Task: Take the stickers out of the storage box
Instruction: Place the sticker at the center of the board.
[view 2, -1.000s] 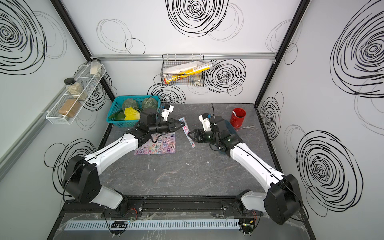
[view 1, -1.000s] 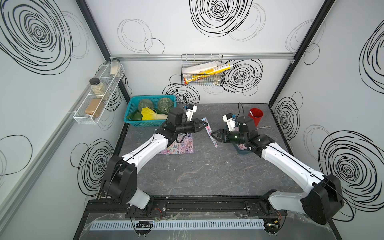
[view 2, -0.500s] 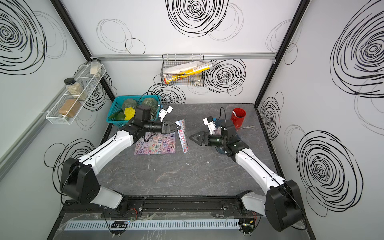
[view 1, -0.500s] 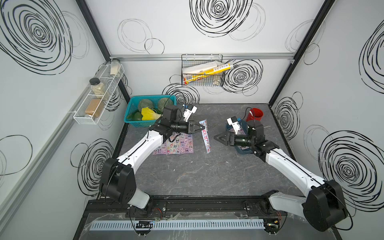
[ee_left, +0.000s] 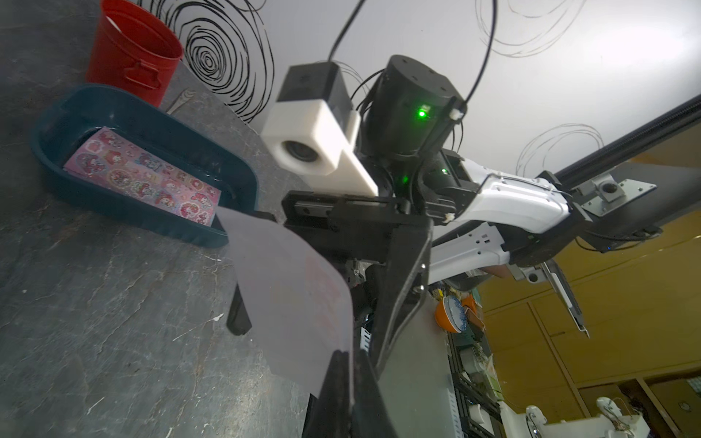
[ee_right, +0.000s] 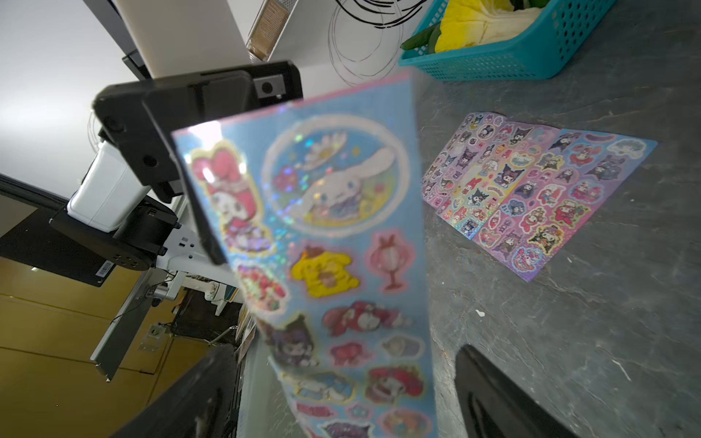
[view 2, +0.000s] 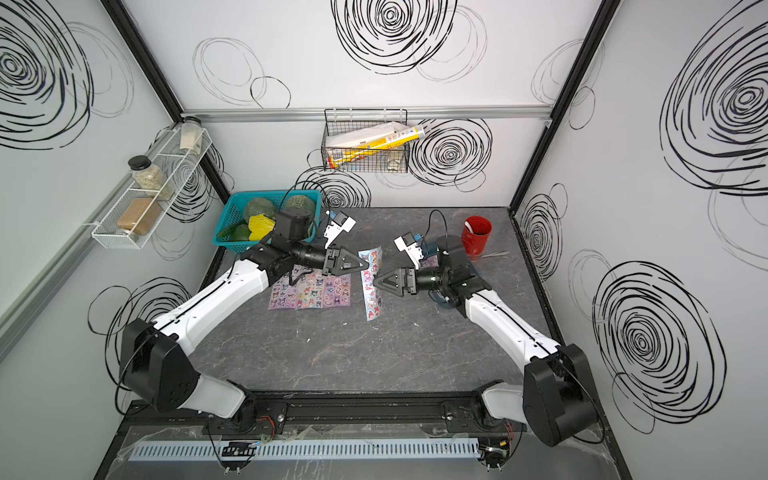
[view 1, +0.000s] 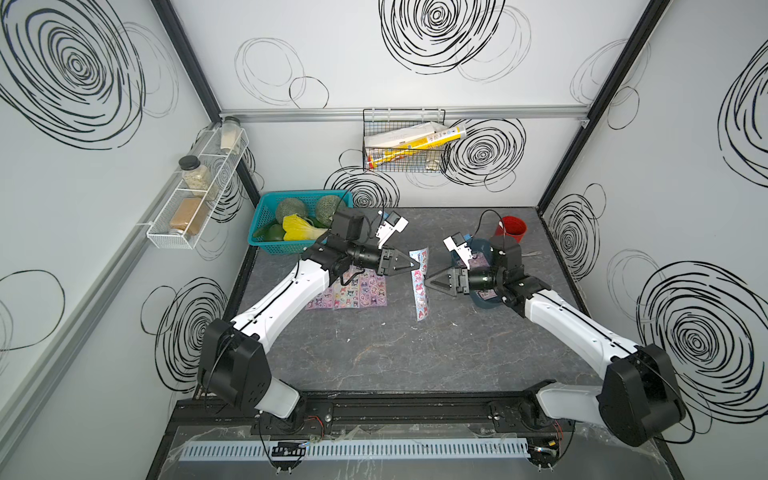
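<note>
Fig. My left gripper (view 1: 415, 264) is clamped on one long edge of a pale-blue rectangular sticker sheet (view 1: 420, 286) printed with cartoon characters. The sheet hangs over the grey stone-patterned tabletop (view 1: 374, 349). Whether its lower end touches the surface cannot be judged. The left wrist view shows only the sheet's plain back. My right gripper (view 1: 431, 280) stands wide and grips nothing, with its black fingers (ee_right: 493, 390) on either side of the sheet's blurred lower end. The shallow dark teal plastic storage box (ee_left: 125, 212) lies under my right arm and is largely hidden in both top views. The left wrist view shows a pink sticker sheet (ee_left: 144, 174) flat inside it. Overlapping lilac and pale-blue sticker sheets (ee_right: 538, 197) lie on the tabletop beside my left arm, their number unclear.
</note>
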